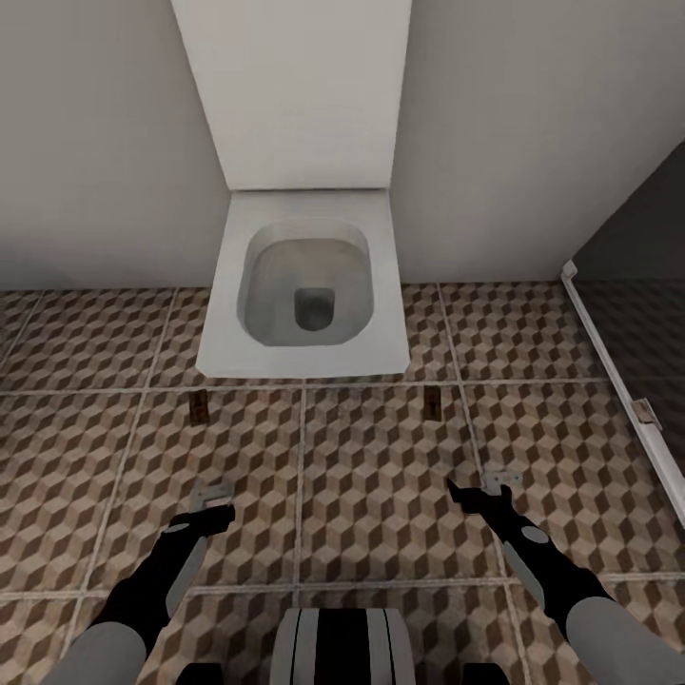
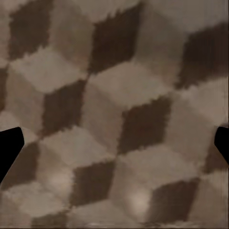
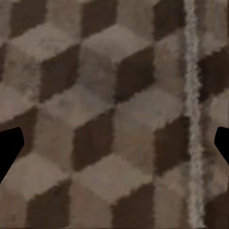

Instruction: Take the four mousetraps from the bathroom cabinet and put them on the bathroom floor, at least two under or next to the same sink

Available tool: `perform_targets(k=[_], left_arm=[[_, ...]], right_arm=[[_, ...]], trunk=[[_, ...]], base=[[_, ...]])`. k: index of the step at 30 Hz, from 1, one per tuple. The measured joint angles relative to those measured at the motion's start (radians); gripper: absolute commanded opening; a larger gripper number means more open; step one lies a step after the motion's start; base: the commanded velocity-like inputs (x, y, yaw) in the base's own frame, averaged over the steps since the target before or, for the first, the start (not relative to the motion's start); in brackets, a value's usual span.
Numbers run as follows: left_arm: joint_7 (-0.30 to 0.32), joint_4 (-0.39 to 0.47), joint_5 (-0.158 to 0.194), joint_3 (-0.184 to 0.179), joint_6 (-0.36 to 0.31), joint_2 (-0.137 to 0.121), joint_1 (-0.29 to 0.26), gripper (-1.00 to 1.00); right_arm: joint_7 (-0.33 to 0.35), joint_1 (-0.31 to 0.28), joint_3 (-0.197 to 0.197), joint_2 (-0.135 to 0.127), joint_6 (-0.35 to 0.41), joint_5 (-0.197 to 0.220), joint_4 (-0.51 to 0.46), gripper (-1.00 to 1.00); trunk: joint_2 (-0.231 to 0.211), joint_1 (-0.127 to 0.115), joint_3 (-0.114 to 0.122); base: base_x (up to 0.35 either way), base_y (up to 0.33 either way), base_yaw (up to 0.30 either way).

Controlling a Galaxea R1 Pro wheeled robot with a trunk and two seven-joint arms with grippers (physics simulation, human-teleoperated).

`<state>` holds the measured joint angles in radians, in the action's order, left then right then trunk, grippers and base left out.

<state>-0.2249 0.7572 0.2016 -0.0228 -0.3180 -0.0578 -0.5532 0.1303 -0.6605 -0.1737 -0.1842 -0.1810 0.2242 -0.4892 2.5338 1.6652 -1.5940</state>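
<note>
Two mousetraps lie on the cube-patterned bathroom floor (image 1: pixel 381 495) in the head view: one small dark brown mousetrap (image 1: pixel 200 407) off the toilet's front left corner, the other mousetrap (image 1: pixel 431 402) off its front right corner. My left gripper (image 1: pixel 211 502) hovers low over the tiles, nearer to me than the left trap. My right gripper (image 1: pixel 487 491) hangs likewise nearer to me than the right trap. Both wrist views look straight at bare tiles, with the left gripper (image 2: pixel 114 145) and right gripper (image 3: pixel 114 145) open and holding nothing. The cabinet and sink are out of view.
A white toilet (image 1: pixel 304 352) with its lid raised stands against the pale wall straight ahead. At the right runs a dark glass shower screen on a white rail (image 1: pixel 609 366) with a small bracket (image 1: pixel 647 412). Open tiles lie between my arms.
</note>
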Motion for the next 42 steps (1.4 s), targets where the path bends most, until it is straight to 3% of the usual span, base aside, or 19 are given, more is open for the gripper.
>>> perform_targets(k=[2, 3, 5, 8, 13, 14, 20, 25, 32, 37, 42], left_arm=[[-0.001, 0.097, 0.016, 0.001, -0.061, 0.0, 0.038, 1.0], [-0.001, 0.099, 0.016, 0.001, -0.062, 0.0, 0.039, 1.0], [-0.002, 0.185, 0.045, 0.002, -0.114, 0.0, 0.07, 1.0], [-0.019, 0.286, 0.112, 0.002, -0.172, -0.002, 0.109, 1.0], [-0.119, 0.388, 0.254, 0.0, -0.212, 0.003, 0.166, 1.0], [-0.12, 0.389, 0.255, 0.0, -0.213, 0.003, 0.167, 1.0], [-0.244, 0.512, 0.411, 0.004, -0.224, -0.017, 0.243, 1.0], [-0.275, 0.558, 0.506, 0.053, -0.207, -0.053, 0.291, 1.0], [-0.286, 0.547, 0.543, 0.08, -0.179, -0.055, 0.309, 1.0], [-0.287, 0.442, 0.558, 0.088, -0.073, -0.054, 0.302, 1.0], [-0.287, 0.388, 0.563, 0.089, -0.014, -0.053, 0.29, 1.0]], right_arm=[[-0.001, 0.045, 0.004, -0.001, 0.049, 0.0, -0.114, 1.0], [-0.001, 0.046, 0.004, -0.001, 0.05, 0.001, -0.116, 1.0], [-0.003, 0.097, 0.008, -0.002, 0.127, 0.001, -0.237, 1.0], [-0.006, 0.164, 0.028, -0.008, 0.259, 0.001, -0.415, 1.0], [-0.005, 0.216, 0.111, -0.03, 0.413, 0.001, -0.637, 1.0], [-0.005, 0.216, 0.112, -0.031, 0.414, 0.001, -0.639, 1.0], [-0.003, 0.258, 0.164, -0.041, 0.478, 0.0, -0.798, 1.0], [-0.003, 0.313, 0.177, -0.044, 0.494, 0.0, -0.897, 1.0], [-0.002, 0.352, 0.182, -0.045, 0.502, 0.0, -0.958, 1.0], [-0.001, 0.372, 0.183, -0.046, 0.502, -0.002, -0.974, 1.0], [-0.001, 0.393, 0.184, -0.046, 0.503, -0.003, -0.995, 1.0]], trunk=[[0.0, -0.001, 0.004], [0.0, -0.001, 0.008], [-0.001, -0.002, 0.015], [-0.002, -0.003, 0.027], [-0.003, -0.005, 0.046], [-0.003, -0.006, 0.05], [-0.004, -0.009, 0.073], [-0.006, -0.011, 0.093], [-0.007, -0.014, 0.12], [-0.008, -0.016, 0.139], [-0.01, -0.018, 0.158]], base=[[-0.041, -0.005, 0.0], [-0.033, -0.004, 0.0], [-0.024, -0.003, 0.0], [-0.014, -0.002, 0.0], [-0.006, -0.001, 0.0], [-0.004, 0.0, 0.0], [-0.002, 0.0, 0.0], [0.0, 0.0, 0.0], [0.0, 0.0, 0.0], [0.0, 0.0, 0.0], [0.0, 0.0, 0.0]])
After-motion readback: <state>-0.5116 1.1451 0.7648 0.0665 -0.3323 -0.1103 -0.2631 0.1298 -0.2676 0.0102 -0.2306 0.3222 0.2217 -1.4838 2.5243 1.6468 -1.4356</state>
